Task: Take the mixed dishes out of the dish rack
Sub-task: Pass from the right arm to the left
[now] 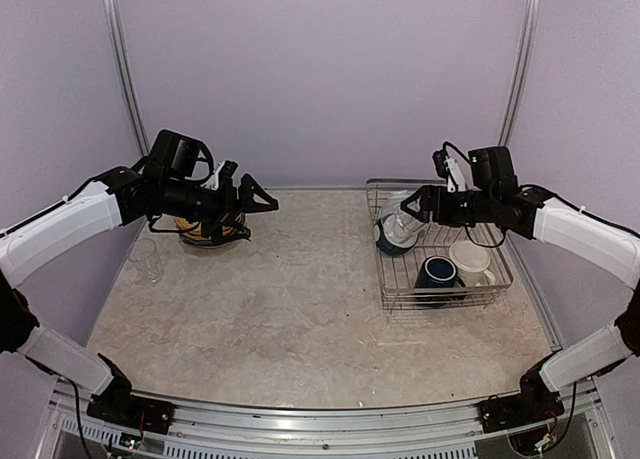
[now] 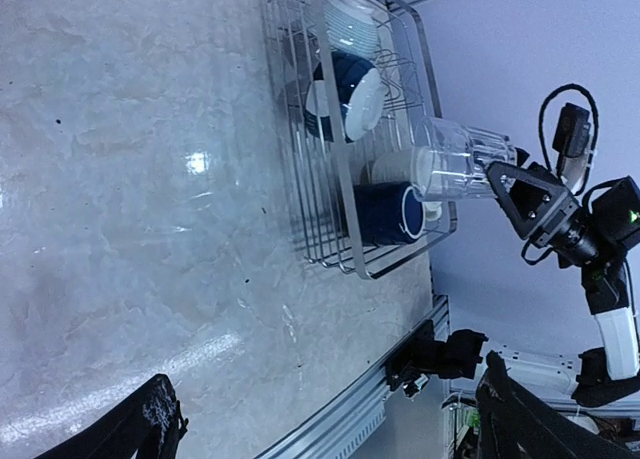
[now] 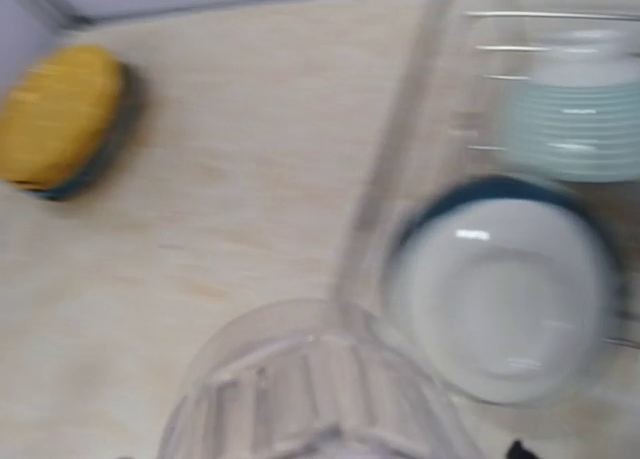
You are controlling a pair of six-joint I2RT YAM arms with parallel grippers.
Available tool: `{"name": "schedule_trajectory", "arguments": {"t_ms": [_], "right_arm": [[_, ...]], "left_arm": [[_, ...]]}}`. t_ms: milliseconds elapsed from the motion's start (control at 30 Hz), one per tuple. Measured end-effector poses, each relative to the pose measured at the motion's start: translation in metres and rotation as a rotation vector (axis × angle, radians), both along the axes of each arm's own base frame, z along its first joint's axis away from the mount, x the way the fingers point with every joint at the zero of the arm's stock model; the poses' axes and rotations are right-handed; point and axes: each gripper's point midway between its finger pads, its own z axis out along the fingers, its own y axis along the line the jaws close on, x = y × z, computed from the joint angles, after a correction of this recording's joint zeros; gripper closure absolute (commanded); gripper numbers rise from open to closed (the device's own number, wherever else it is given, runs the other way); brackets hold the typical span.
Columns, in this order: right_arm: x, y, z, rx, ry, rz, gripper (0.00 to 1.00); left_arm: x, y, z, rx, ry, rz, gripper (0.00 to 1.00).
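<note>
Room: pale lilac walls [image 1: 320,79] on three sides, aluminium uprights [image 1: 122,69] in the far corners. A slotted rail [image 1: 320,431] runs along the near edge with both arm bases on it.

Bench [image 1: 300,319]: beige, marbled and glossy; the left wrist view shows a light glare on it.

Dish rack [image 1: 445,301] sits at 3 o'clock from bench centre, close to the right wall. In it:
- dark teal bowl [image 1: 393,241], tilted on edge and white inside, at the rack's 9 o'clock side
- navy mug [image 1: 437,272] at its 6 o'clock end
- cream mug [image 1: 470,259] just beside the navy mug at 3 o'clock
- pale ribbed dish [image 2: 350,24] at the 12 o'clock end; too blurred to tell what kind

Right gripper [image 1: 412,209] is clamped on the held glass [image 1: 400,219], which lies roughly horizontal above the rack, over the bowl. The right wrist view is motion-blurred, with the glass rim filling its bottom edge.

Left gripper [image 1: 248,187] is released, jaws spread wide and nothing between them. It hangs above the plate stack [image 1: 208,234] at the bench's 10 o'clock. The top plate is yellow with a darker rim showing under it; the arm hides most of the stack.

Second glass [image 1: 147,259] stands upright on the bench at 9 o'clock, near the stack but apart from it.
</note>
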Motion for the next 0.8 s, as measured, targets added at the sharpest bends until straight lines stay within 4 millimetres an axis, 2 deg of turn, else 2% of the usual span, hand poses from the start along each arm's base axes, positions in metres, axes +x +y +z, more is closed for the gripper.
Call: {"name": "schedule_trajectory", "arguments": {"t_ms": [200, 333, 600, 800], "right_arm": [[-0.012, 0.037, 0.015, 0.286, 0.005, 0.134, 0.65], [-0.017, 0.057, 0.029, 0.415, 0.001, 0.211, 0.66], [-0.035, 0.090, 0.038, 0.541, 0.022, 0.323, 0.66], [-0.043, 0.105, 0.044, 0.586, 0.023, 0.373, 0.66]], "left_arm": [[-0.005, -0.036, 0.034, -0.206, -0.021, -0.099, 0.01], [-0.010, -0.059, 0.046, -0.317, -0.010, -0.165, 0.01], [-0.019, -0.104, 0.045, -0.460, 0.052, -0.284, 0.05], [-0.019, -0.121, 0.042, -0.524, 0.087, -0.330, 0.12]]}}
